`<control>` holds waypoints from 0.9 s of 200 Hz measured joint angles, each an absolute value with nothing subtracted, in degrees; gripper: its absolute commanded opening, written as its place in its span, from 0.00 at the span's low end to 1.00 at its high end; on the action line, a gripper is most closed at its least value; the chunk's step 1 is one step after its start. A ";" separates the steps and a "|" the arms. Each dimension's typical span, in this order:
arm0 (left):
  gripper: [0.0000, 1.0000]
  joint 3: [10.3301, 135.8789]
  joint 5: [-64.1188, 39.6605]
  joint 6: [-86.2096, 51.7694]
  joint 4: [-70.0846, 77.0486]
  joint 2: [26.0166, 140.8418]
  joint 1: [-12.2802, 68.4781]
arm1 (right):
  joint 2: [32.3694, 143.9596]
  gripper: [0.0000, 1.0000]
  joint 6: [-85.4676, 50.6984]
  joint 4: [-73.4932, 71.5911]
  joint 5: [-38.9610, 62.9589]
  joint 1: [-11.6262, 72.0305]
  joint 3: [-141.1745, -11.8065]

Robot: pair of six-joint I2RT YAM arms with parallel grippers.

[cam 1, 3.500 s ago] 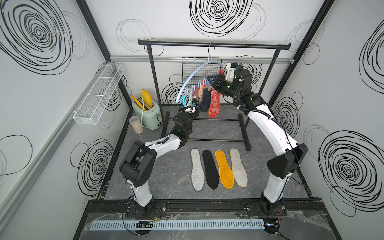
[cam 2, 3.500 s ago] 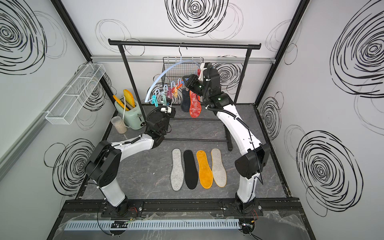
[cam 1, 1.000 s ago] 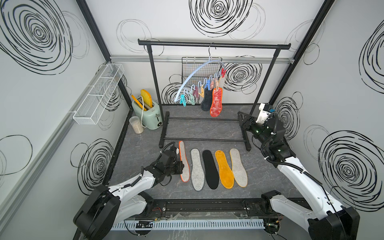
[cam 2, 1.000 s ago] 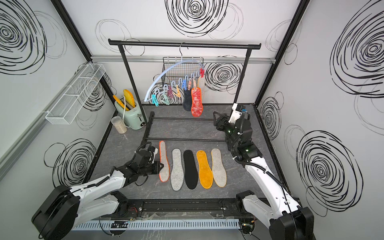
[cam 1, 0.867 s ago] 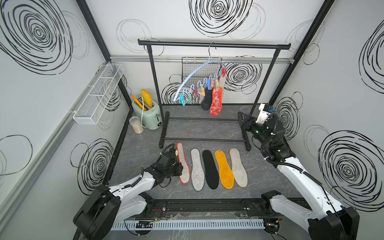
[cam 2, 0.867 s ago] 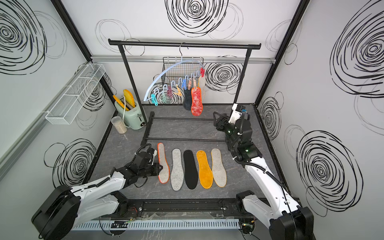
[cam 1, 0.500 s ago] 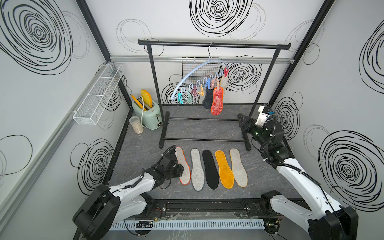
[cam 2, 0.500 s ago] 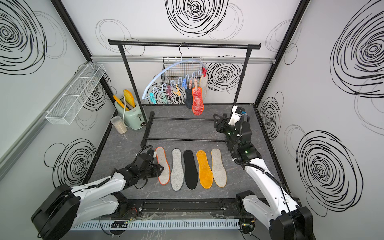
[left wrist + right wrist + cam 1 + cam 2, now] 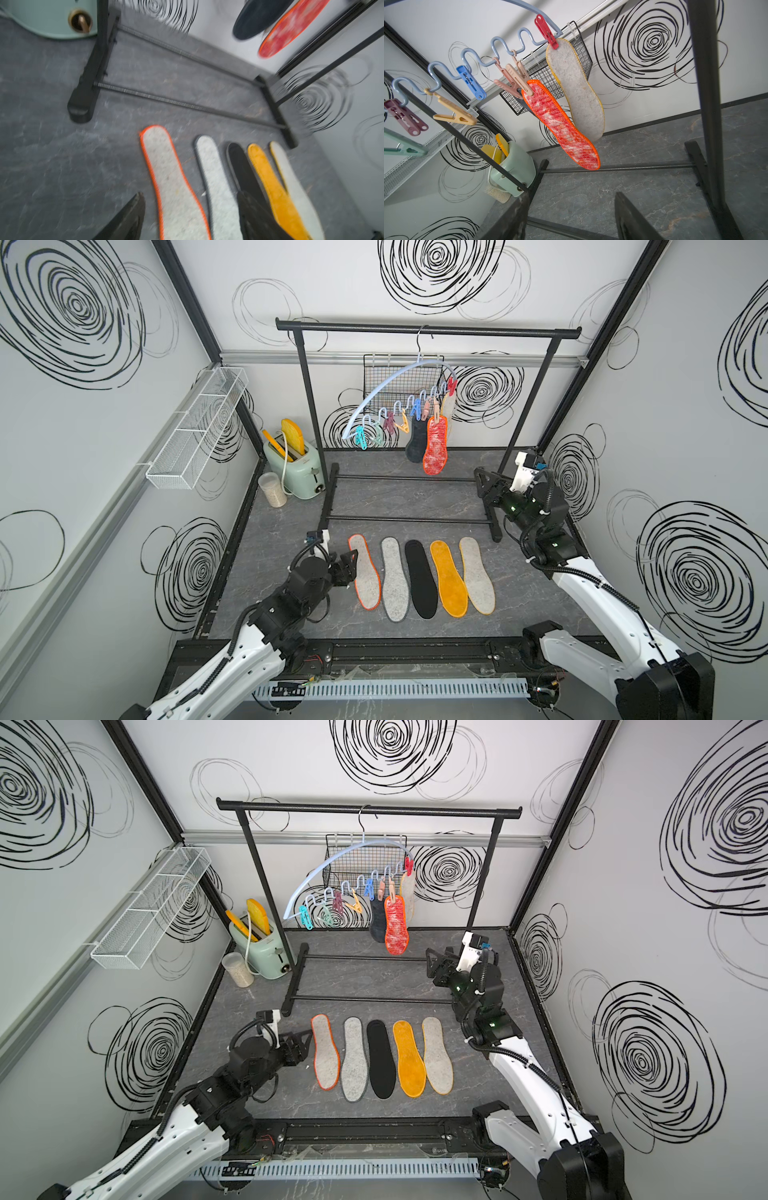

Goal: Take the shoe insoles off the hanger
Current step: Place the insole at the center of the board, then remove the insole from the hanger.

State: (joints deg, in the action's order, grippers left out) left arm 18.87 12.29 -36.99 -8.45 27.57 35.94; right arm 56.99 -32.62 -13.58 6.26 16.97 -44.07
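The hanger point(image 9: 386, 382) hooks over the top bar of the black garment rack point(image 9: 428, 329), which stands across the far half of the tabletop point(image 9: 291, 531). Three shoe insoles are pegged at one end of its wavy lower bar – a dark one point(image 9: 415, 443), a red-mottled one with an orange edge point(image 9: 564, 126), and a grey felt one with a yellow edge point(image 9: 577, 87). A red peg point(image 9: 547, 31) clamps the grey one, a beige peg point(image 9: 521, 76) clamps the red-mottled one and a pink peg clamps the dark one. The other pegs along the bar hang empty.

Five more insoles lie flat in a row near the front middle of the tabletop, just in front of the rack's base. From the left edge toward the right they are an orange-edged grey one point(image 9: 365, 572), a dark-edged grey one point(image 9: 394, 578), a black one point(image 9: 420, 578), a fuzzy orange one point(image 9: 448, 578) and a yellow-edged grey one point(image 9: 477, 574).

The left gripper point(image 9: 350, 564) is low over the tabletop, just beside the orange-edged grey insole. Its jaws are spread wide and grip nothing. The right gripper point(image 9: 484, 483) is raised near the right foot of the rack, close to the tabletop's right edge – it faces the hanging insoles with its jaws apart and empty.

A pale green toaster point(image 9: 295, 466) sits in the far left corner.
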 measured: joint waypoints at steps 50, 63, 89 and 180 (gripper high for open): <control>0.81 28.14 2.74 -29.54 13.02 50.54 35.94 | 56.93 0.88 -30.37 -15.14 6.26 16.08 -42.26; 0.81 33.01 -0.82 -26.70 17.26 58.76 35.77 | 56.93 0.87 -30.35 -15.29 6.24 15.86 -42.26; 0.80 44.12 -8.86 -21.85 23.97 73.10 34.44 | 56.34 0.86 -30.48 -16.19 6.31 15.62 -41.93; 0.81 69.78 -25.06 -16.60 38.33 105.69 26.92 | 55.09 0.84 -31.05 -18.39 7.55 15.55 -40.45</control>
State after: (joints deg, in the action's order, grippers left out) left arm 69.78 -25.06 -16.60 38.33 105.69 26.92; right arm 55.09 -31.05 -18.39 7.55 15.55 -40.45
